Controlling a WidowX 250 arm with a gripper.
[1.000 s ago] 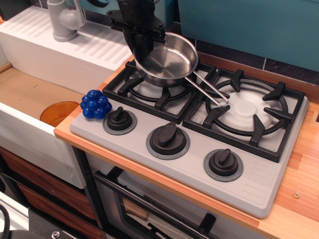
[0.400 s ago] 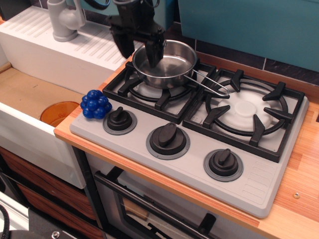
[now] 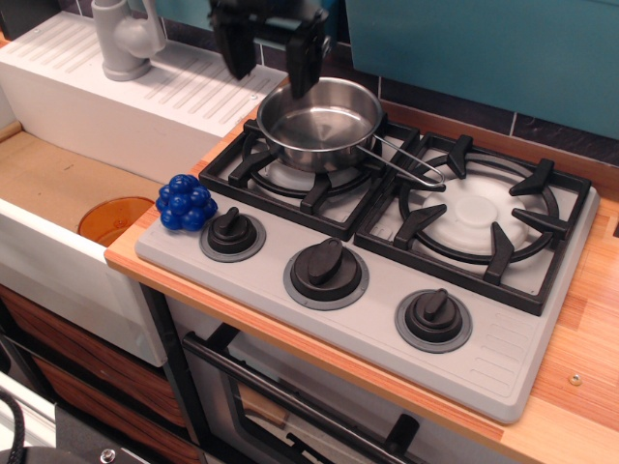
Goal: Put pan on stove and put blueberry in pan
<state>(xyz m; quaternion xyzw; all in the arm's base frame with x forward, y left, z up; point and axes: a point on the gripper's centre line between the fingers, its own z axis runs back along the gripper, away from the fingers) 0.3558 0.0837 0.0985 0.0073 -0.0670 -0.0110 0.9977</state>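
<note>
The shiny steel pan [image 3: 317, 124] sits flat on the left burner grate of the grey stove [image 3: 484, 333], its wire handle pointing right toward the other burner. My gripper [image 3: 270, 60] hangs open and empty just above the pan's far left rim, its two black fingers apart and clear of the pan. The blueberry [image 3: 187, 203], a bumpy deep-blue cluster, lies on the stove's front left corner beside the left knob [image 3: 233, 233].
An orange disc [image 3: 112, 218] lies in the sink below the counter edge at left. A white drainboard [image 3: 145, 92] with a grey tap [image 3: 126, 39] stands behind it. A teal wall panel [image 3: 503, 48] runs behind the stove. Wooden counter [image 3: 580, 377] at right.
The pan was held tilted above the left burner, then set down flat on the grate. My gripper let go of it, opened and rose a little.
</note>
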